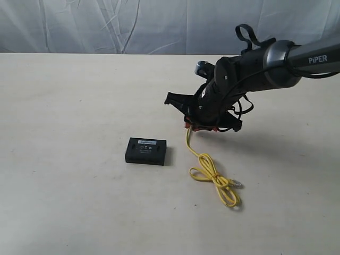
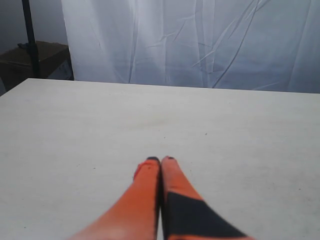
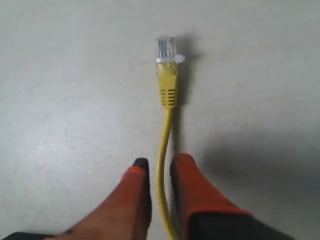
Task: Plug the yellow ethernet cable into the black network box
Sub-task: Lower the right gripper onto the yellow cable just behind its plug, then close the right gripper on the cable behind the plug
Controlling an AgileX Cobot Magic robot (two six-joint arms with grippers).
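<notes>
The one word I can read is "PiPER", printed in white letters on the grey link of the right arm (image 1: 297,59), at the upper right of the exterior view. The black network box (image 1: 145,152) has a white label strip (image 1: 146,142) on its top face and small pale markings beneath it. The print on both is too small for me to make out.

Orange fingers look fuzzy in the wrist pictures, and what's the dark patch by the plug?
Right wrist view: the fingers sit close to the lens, so they blur; the clear plug of the yellow ethernet cable is sharper and casts a soft shadow beside it. Left wrist view: fingers blurred likewise. Exterior view: the arm's soft shadow lies on the table.
</notes>
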